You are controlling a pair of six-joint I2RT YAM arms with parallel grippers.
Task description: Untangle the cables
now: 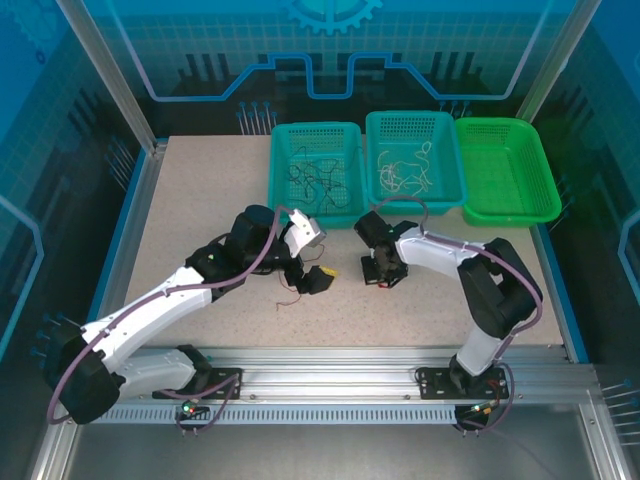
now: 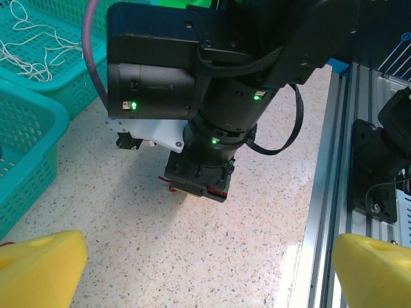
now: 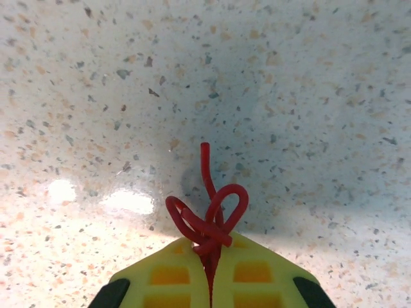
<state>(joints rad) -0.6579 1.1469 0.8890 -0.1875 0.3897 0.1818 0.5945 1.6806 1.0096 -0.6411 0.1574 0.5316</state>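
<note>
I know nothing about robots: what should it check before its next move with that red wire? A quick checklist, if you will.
1. Right jaws shut on the red cable: ok.
2. Red cable free of knots: not ok, it loops over itself just ahead of the jaws.
3. Left jaws open to take a strand: ok.
4. Left jaws at the knot: not ok, they stand apart from it.
5. Red cable lifted off the table: cannot tell.
</note>
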